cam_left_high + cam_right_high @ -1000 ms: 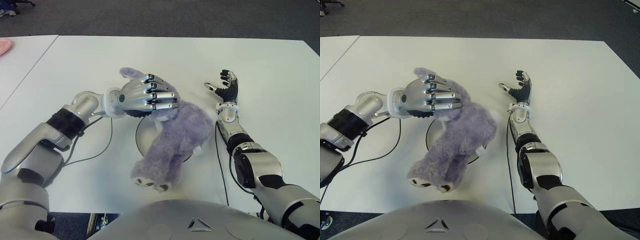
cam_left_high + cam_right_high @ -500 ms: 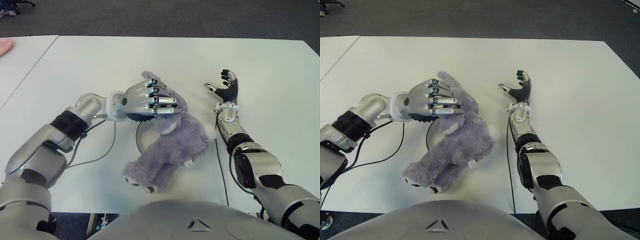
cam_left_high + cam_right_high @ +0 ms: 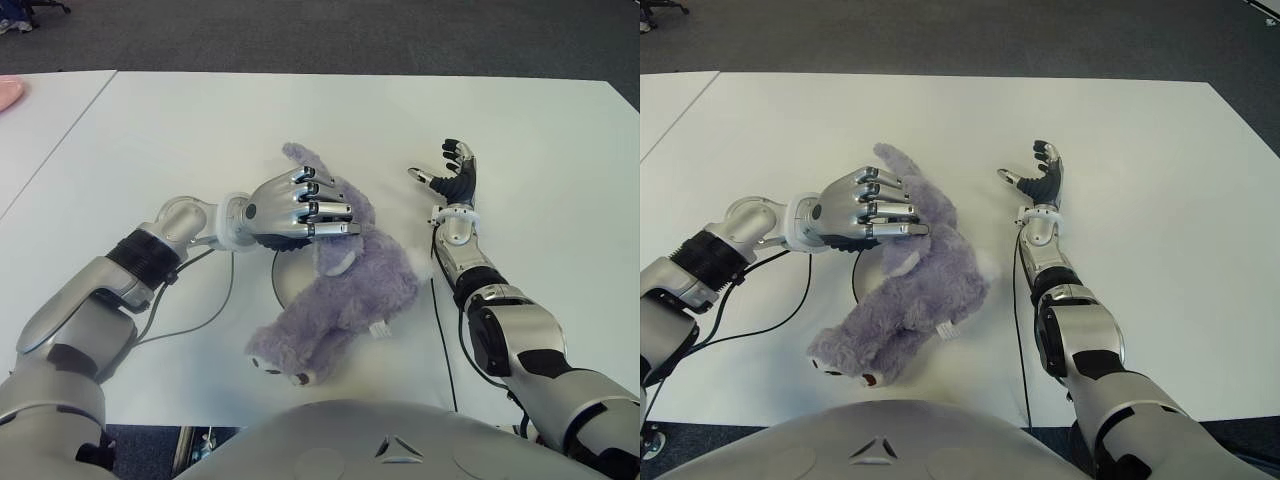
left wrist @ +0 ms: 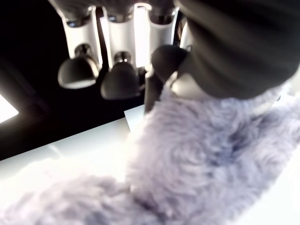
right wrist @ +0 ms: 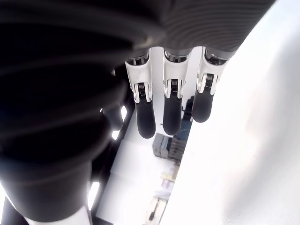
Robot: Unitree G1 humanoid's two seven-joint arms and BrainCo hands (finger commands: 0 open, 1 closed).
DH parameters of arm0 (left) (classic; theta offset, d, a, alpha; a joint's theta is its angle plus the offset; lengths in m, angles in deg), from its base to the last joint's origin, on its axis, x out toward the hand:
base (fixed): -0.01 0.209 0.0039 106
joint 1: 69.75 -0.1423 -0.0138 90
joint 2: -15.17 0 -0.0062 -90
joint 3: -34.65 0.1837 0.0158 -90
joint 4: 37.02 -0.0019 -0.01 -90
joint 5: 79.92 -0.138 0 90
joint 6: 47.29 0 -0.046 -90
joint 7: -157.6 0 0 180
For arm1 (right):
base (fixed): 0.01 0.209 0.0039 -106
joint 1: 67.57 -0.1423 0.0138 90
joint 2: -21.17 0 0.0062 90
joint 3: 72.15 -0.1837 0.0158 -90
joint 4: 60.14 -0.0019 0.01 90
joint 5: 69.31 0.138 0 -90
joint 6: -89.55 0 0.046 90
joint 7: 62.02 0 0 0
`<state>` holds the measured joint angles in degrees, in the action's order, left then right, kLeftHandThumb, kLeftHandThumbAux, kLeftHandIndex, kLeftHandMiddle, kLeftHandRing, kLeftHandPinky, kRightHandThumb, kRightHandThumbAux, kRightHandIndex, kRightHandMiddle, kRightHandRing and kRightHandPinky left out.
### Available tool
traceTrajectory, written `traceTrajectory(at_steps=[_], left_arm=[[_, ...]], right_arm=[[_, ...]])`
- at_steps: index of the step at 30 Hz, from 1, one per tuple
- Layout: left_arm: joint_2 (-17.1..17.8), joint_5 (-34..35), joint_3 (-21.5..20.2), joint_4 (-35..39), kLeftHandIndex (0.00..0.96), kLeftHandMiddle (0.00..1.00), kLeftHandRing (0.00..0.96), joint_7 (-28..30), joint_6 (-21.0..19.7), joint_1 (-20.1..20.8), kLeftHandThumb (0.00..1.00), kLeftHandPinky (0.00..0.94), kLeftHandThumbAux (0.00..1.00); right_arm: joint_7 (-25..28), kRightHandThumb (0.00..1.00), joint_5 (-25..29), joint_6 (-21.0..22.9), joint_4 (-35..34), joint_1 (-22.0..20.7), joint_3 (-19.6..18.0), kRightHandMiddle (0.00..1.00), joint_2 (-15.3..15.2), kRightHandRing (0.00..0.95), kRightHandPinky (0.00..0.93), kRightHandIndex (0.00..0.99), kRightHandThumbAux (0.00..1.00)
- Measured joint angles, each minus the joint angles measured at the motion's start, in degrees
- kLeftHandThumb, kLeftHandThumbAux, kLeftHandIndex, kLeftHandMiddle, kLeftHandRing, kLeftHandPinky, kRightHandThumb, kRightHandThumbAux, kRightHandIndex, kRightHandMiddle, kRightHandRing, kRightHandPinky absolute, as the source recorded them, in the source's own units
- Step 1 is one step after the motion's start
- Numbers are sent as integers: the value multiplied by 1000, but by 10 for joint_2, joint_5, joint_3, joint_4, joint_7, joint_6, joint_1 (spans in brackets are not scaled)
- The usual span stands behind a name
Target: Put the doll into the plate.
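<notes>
1. A white table (image 3: 560, 130) is seen from above, with dark floor past its far edge.
2. A purple fluffy doll (image 3: 345, 290) is laid near the middle of the table, closer to the near edge than to the far one.
3. The doll is stretched at a slant, with its head toward the far edge and its two feet toward the near edge.
4. A round grey plate (image 3: 283, 285) is almost fully covered by the doll, and only its left rim is seen.
5. The doll's body is laid on the plate, while its feet are hung over the rim onto the bare table.
6. The left hand (image 3: 295, 205) is held over the doll's head, with its silver fingers (image 3: 330, 210) closed on the fur.
7. In the left wrist view the fingers (image 4: 119, 79) are seen closed on the doll, with its fur pinched between them and the thumb.
8. The right hand (image 3: 455, 175) is seen to the right of the doll, well apart from it, with the palm turned left.
9. Its fingers (image 5: 171, 105) are held loose and straight, and nothing is held in them.
10. Black cables (image 3: 190, 315) are laid on the table beside both arms.
11. A second table (image 3: 40, 130) is set against the left edge, with a thin gap between them.
</notes>
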<state>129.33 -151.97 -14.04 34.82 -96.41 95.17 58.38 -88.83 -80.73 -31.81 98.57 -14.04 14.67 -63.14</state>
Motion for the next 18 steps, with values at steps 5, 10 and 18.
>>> traceTrajectory(at_steps=[5,10,18], left_arm=[[-1,-1,-1,3,512,718,724,0,-13,-8,224,722,602],[0,-2,-1,3,269,364,308,1,-21,-9,95,274,519],[15,-30,-1,2,20,45,30,2,-41,-8,63,15,376]], right_arm=[[-1,0,0,0,0,0,0,251,0,219,219,218,893],[-2,0,-1,1,0,0,1,247,0,216,215,215,896],[-4,0,-3,2,0,0,4,231,0,199,196,199,907]])
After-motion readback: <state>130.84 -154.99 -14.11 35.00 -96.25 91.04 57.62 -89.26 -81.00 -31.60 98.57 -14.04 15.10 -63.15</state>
